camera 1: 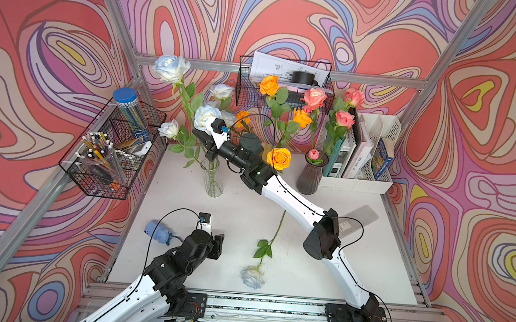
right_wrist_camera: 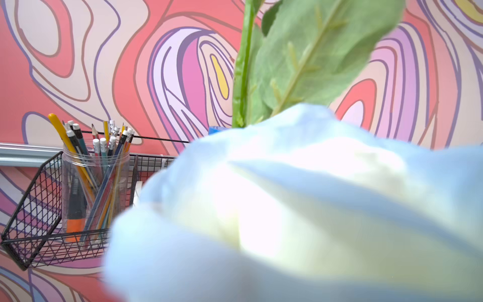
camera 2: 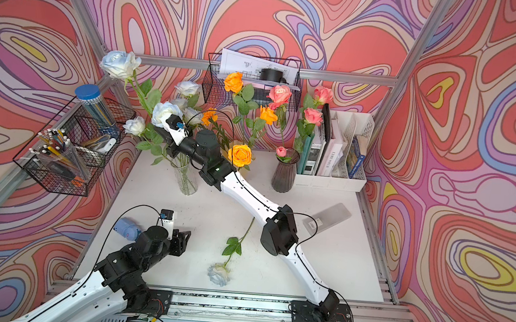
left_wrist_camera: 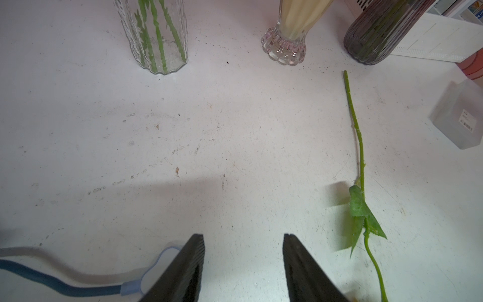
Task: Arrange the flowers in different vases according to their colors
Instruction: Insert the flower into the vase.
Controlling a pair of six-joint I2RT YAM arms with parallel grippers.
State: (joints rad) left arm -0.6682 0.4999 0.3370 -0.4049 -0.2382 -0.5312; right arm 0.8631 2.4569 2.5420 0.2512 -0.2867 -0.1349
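Several white roses [camera 1: 205, 115] stand in the clear vase [camera 1: 212, 177]. My right gripper [camera 1: 200, 136] reaches in among them above the vase's mouth. A bloom [right_wrist_camera: 287, 209] fills the right wrist view and hides the jaws. One more white rose [camera 1: 253, 276] lies on the table, its stem [left_wrist_camera: 360, 146] pointing at the vases. Beside that stem my left gripper [left_wrist_camera: 243, 235] hovers low, open and empty. Orange flowers [camera 1: 279, 159] rise from the yellow-amber vase [left_wrist_camera: 287, 39], which the right arm largely hides in both top views. Pink roses [camera 1: 315, 96] stand in the purple vase [camera 1: 309, 176].
A wire basket [camera 1: 88, 185] on the left wall holds a pen cup [camera 1: 103, 161] and a blue-lidded tube [camera 1: 127, 105]. A blue toy [camera 1: 158, 232] lies by the left arm. A white organizer with books [camera 1: 362, 152] and a translucent box [camera 1: 362, 215] sit at the right.
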